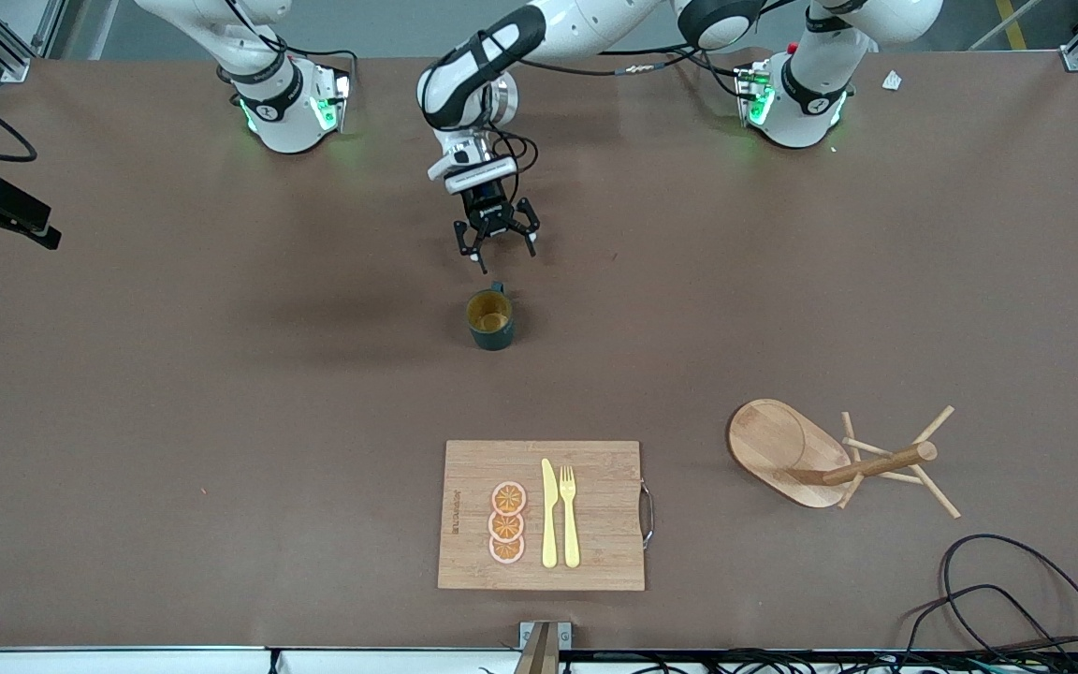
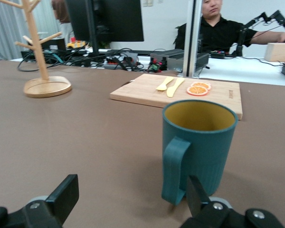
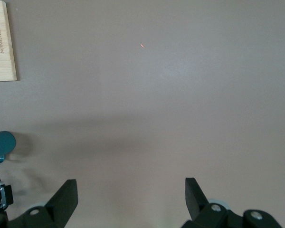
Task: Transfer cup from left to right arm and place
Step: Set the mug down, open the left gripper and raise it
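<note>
Lying nearest the front camera, a bamboo cutting board (image 1: 595,543) rests on the brown counter (image 1: 174,421), carrying three orange slices (image 1: 507,522) in a row, a yellow knife (image 1: 549,513) and a yellow fork (image 1: 569,515) side by side. A metal handle (image 1: 648,513) sits on the board's edge toward the left arm's end. Farther toward that end, and slightly farther from the camera, a wooden mug tree (image 1: 838,459) stands on its oval base, its pegs bare.

Farther from the camera than the board, near the middle of the counter, the cup (image 1: 490,319) stands upright, dark teal outside and mustard-yellow inside. Its handle points toward the robots' bases; in the left wrist view the cup (image 2: 198,149) is close, handle facing the lens.

The left claw (image 1: 496,232) hangs low over the counter just past the cup's handle, on an arm reaching in from the base (image 1: 793,98) at the left arm's end. Its fingers (image 2: 61,197) are spread wide, holding nothing, not touching the cup.

The right arm reaches out high over the counter. The right claw (image 3: 130,199) looks down on bare counter with its fingers (image 3: 195,194) wide apart and empty; the cup (image 3: 1,144) shows at the edge of that view.
</note>
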Controlling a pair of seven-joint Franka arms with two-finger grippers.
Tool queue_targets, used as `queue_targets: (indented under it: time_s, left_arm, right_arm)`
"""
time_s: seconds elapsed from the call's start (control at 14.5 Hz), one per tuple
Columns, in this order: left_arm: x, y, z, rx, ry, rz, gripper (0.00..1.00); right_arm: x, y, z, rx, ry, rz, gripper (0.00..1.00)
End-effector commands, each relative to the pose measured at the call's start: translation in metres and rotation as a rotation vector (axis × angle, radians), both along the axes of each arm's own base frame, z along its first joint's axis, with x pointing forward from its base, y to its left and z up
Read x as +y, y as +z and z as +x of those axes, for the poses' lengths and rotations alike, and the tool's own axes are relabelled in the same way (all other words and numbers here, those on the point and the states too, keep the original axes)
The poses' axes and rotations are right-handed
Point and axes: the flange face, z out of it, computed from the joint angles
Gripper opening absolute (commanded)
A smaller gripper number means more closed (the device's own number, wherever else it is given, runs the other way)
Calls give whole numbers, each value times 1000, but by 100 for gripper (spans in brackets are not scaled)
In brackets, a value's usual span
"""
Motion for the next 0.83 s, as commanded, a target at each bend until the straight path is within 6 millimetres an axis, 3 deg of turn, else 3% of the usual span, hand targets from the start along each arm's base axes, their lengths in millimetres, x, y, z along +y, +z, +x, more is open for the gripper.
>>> queue_targets:
  time_s: [0.0,0.21,0.28,0.41,0.48,0.62,0.76]
  left_arm:
    - [-5,39,-14,40,68,-46,100]
    - [-10,111,-18,130,162,-134,100]
    - [-12,146,-18,165,185,-184,100]
    - [-10,202,-1,227,220,-287,100]
    - [-4,231,14,264,240,-324,100]
    - [15,289,49,368,273,-364,100]
    - [48,337,104,439,302,-393,100]
  right_arm:
    - [6,-8,-4,7,0,26,100]
    - [15,-18,-1,0,-101,89,100]
    - [18,-18,0,-8,-105,91,100]
    - [26,-23,3,-12,-107,112,100]
    - [29,-35,6,-18,-143,135,100]
    - [44,-39,10,-44,-181,158,100]
    - [65,-58,13,-38,-250,163,100]
